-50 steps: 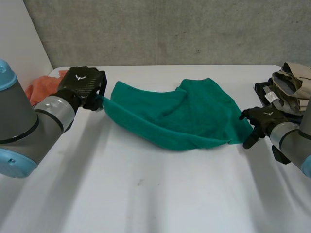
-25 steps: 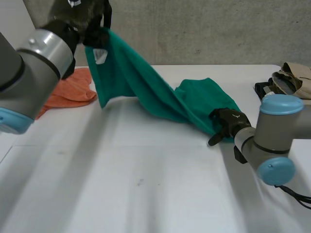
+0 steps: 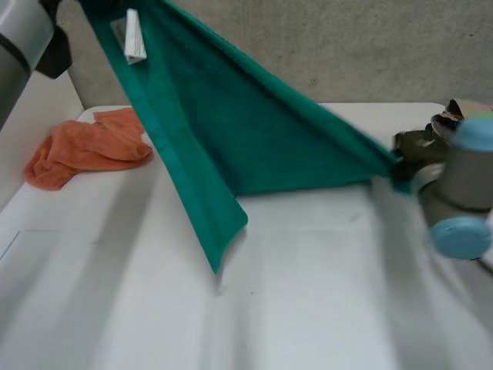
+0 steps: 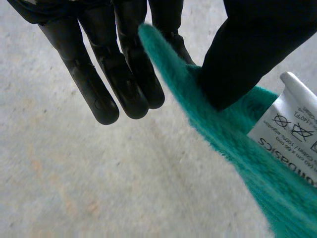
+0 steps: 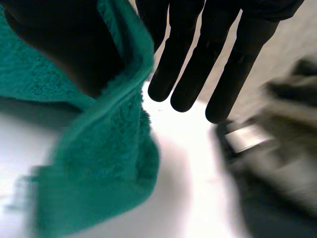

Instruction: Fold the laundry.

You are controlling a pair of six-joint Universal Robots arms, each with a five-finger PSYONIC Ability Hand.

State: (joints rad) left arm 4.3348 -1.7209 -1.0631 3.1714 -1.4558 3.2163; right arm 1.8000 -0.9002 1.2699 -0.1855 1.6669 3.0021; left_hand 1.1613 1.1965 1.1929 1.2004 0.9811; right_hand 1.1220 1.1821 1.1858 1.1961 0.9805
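Head view: towel [image 3: 254, 131] hangs taut above table [image 3: 308, 308]. Its long axis slopes from left arm [image 3: 19, 35], high over table's far-left corner, down to right hand [image 3: 416, 148], low over table's right edge. A loose corner droops toward table's middle; can't tell if it touches. Orange cloth [image 3: 85, 148] lies on table's left side, pile [image 3: 466, 116] at far right. Right hand is nearer the table, so that end is prob. lifted next, to level the towel.

Left wrist view: left hand [image 4: 124, 74] has fingers straight, thumb pinching the towel's corner by label [image 4: 292, 124].

Right wrist view: right hand's thumb pinches the other corner, remaining fingers straight.

Vs 0.5 s ago: left end much higher, the towel's right end now off table, slack gone.
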